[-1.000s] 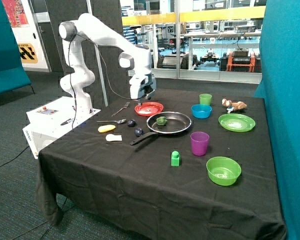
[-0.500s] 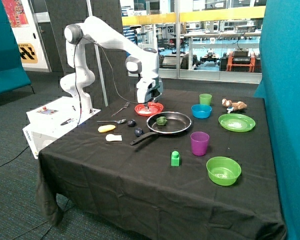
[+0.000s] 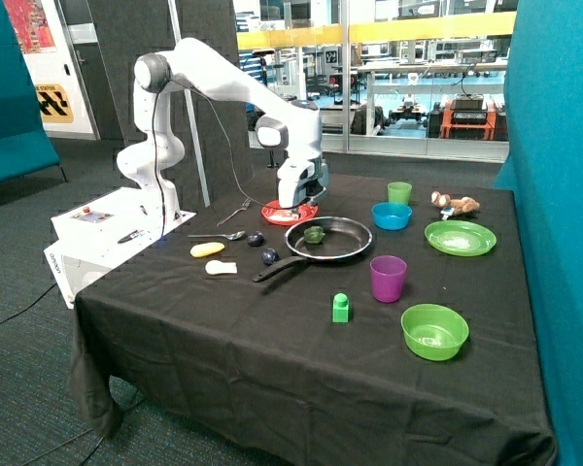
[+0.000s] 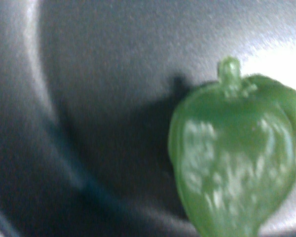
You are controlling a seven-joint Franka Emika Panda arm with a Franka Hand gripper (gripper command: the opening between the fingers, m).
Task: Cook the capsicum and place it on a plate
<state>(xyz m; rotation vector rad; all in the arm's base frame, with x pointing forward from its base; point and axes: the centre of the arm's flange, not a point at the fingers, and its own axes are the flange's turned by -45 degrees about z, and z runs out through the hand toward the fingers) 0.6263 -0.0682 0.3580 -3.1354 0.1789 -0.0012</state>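
Note:
The dark green capsicum (image 3: pixel 314 234) lies in the dark grey frying pan (image 3: pixel 348 240) near the middle of the table. The wrist view shows the capsicum (image 4: pixel 237 153) close up, stem up, on the pan's grey floor (image 4: pixel 103 84). The gripper (image 3: pixel 293 207) hangs low over the near edge of the red-orange plate (image 3: pixel 270 211), just beside the pan's rim and a short way from the capsicum. The gripper hides part of the plate. Nothing shows in the gripper.
Near the pan's handle (image 3: pixel 272 270) lie two purple-blue pieces (image 3: pixel 269 256), a yellow piece (image 3: pixel 207 249), a spoon (image 3: pixel 219 235) and a fork (image 3: pixel 235 211). Elsewhere on the table stand a blue bowl (image 3: pixel 392 216), green cup (image 3: pixel 399 192), lime-green plate (image 3: pixel 460 237), purple cup (image 3: pixel 388 279), green block (image 3: pixel 341 308) and green bowl (image 3: pixel 434 331).
The arm has swung across the red-orange plate toward the frying pan and come lower. The capsicum has stayed in the pan.

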